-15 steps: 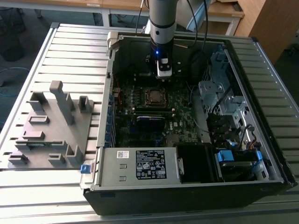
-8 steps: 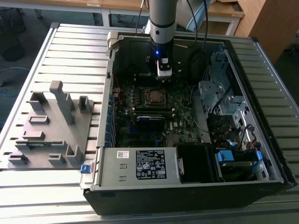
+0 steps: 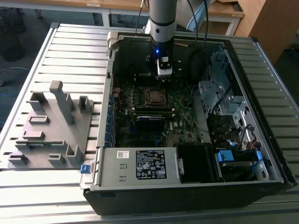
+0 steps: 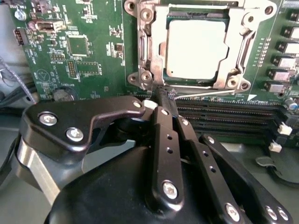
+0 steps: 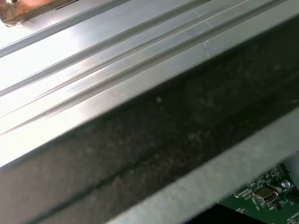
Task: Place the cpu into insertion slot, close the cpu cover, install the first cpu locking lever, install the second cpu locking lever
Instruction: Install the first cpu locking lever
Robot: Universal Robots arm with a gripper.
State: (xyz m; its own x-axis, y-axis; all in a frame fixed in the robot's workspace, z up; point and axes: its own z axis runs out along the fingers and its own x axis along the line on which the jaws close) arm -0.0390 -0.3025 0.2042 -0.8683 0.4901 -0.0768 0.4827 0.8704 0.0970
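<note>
The cpu [image 4: 196,46], a small flat square chip with a dull silver-grey metal top, sits in the insertion slot [image 3: 153,96], a small square socket near the middle of the green motherboard [image 4: 88,46]. The cpu cover [image 4: 153,51], a thin silvery metal frame with a square cut-out, lies flat around it. In the second wrist view the black two-fingered gripper [image 4: 161,93] has its fingers drawn together. Their tips are at the cover's near corner, right where a thin silvery wire locking lever [image 4: 205,93] starts along the cover's edge. Whether that wire is pinched between them cannot be told. Long narrow black memory slots [image 4: 233,119] run just beside the lever. The first wrist view shows a bright ribbed metal surface, a dark band and a small corner of the board. The exterior view gives the pose: the grey arm [image 3: 162,18] drops almost straight down into the open black computer case [image 3: 187,200], with the gripper just past the socket's far edge. The case lies on a slatted metal table [image 3: 70,51]. A grey moulded fixture [image 3: 51,126] stands beside it on the exterior view's left. A grey power supply box [image 3: 149,164] fills the left part of the case's near edge.
</note>
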